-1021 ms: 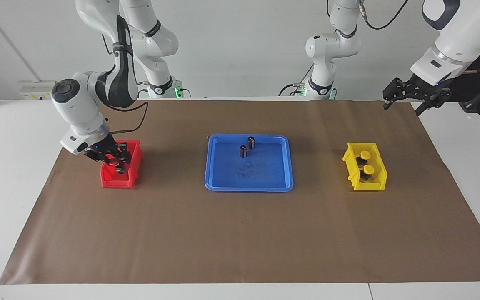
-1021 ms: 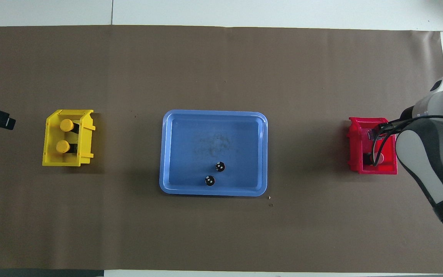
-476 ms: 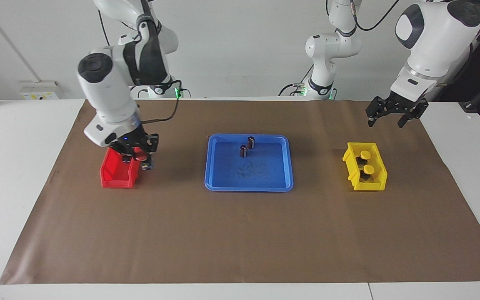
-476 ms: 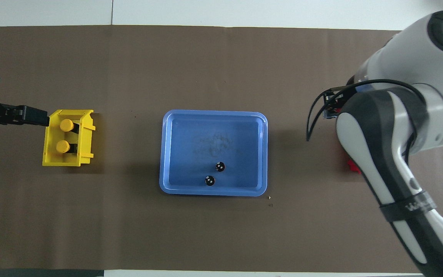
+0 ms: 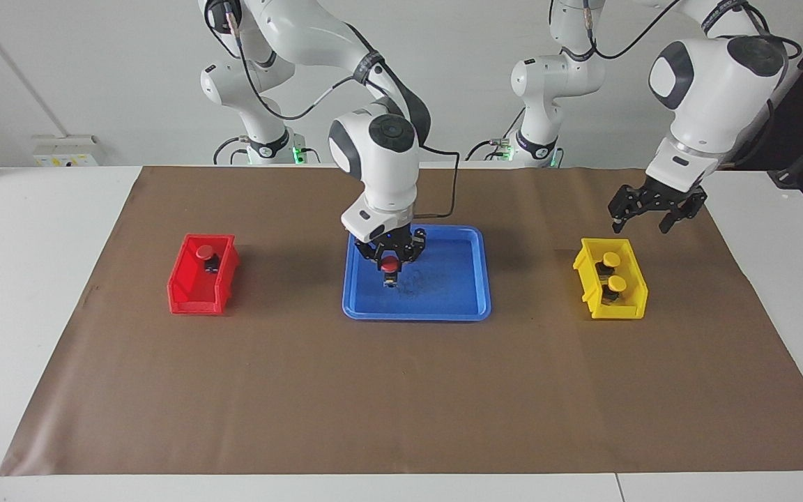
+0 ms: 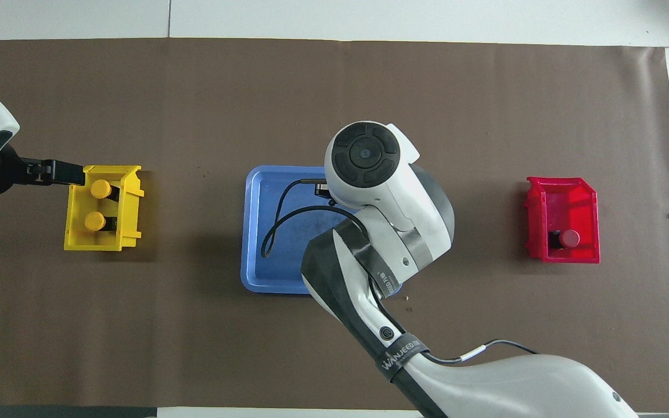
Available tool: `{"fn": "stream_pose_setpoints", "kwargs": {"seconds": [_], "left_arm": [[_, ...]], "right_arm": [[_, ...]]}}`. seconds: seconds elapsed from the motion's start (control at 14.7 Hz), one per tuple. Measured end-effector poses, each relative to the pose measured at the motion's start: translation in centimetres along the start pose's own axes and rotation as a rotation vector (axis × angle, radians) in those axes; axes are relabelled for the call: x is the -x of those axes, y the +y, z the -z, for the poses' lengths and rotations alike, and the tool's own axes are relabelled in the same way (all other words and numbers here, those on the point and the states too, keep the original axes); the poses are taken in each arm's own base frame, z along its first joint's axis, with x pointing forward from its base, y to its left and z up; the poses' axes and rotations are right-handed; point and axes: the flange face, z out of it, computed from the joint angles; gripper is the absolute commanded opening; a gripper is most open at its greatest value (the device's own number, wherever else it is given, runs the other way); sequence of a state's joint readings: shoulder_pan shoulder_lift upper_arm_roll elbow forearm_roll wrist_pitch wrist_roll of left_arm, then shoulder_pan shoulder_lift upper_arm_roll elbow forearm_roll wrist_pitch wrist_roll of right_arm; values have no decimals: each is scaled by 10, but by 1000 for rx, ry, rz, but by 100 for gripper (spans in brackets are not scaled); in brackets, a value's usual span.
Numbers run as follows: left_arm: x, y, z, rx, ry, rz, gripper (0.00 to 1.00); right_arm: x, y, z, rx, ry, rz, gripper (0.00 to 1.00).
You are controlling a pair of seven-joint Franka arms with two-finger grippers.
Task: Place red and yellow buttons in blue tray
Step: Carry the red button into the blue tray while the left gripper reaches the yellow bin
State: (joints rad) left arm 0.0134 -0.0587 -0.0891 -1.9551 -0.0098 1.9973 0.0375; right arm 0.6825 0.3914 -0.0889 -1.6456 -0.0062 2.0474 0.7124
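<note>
Our right pincer (image 5: 390, 265) grips a red button (image 5: 389, 263) low over the blue tray (image 5: 471, 296) at mid-surface, ready to release; our left pincer (image 5: 654, 212) hangs spread and empty over the yellow bin (image 5: 635, 282), whose yellow buttons (image 5: 610, 259) await.

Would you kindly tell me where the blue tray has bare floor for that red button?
The blue tray is bare toward the left arm's end and along its rim farthest from the robots. Under the right gripper, holding the red button, it is bare too.
</note>
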Motion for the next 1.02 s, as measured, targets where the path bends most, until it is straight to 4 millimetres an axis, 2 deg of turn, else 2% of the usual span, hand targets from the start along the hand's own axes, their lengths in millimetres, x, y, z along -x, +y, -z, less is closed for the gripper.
{"fn": "stream_pose_setpoints", "kwargs": {"seconds": [0.14, 0.27, 0.41, 0.48, 0.54, 0.68, 0.82, 0.88, 0.95, 1.02], "left_arm": [[-11, -9, -45, 4, 2, 15, 71], [-20, -18, -79, 9, -8, 28, 70], [-22, -26, -93, 10, -19, 39, 70], [-22, -27, -97, 11, -23, 42, 70], [-21, -27, -102, 11, -23, 42, 70], [-15, -27, -116, 10, -20, 42, 70], [-8, -26, -129, 11, -23, 43, 70], [-6, -26, -133, 11, -24, 43, 70], [-4, -26, -137, 10, -20, 43, 70], [-3, -26, -140, 10, -14, 43, 59]], "right_arm": [[6, -12, -21, 8, -5, -7, 13], [4, -13, -31, 5, 2, -9, 19], [4, -11, -36, 1, 7, -12, 61], [5, -10, -39, 0, 9, -11, 90], [6, -10, -42, 0, 9, -10, 100], [4, -11, -38, -5, 16, -11, 100], [-8, -6, -13, -4, 26, -26, 100], [-20, 4, 6, 5, 25, -36, 100], [-35, 24, 27, 10, 24, -31, 100], [-52, 55, 49, 12, 20, -17, 100]]}}
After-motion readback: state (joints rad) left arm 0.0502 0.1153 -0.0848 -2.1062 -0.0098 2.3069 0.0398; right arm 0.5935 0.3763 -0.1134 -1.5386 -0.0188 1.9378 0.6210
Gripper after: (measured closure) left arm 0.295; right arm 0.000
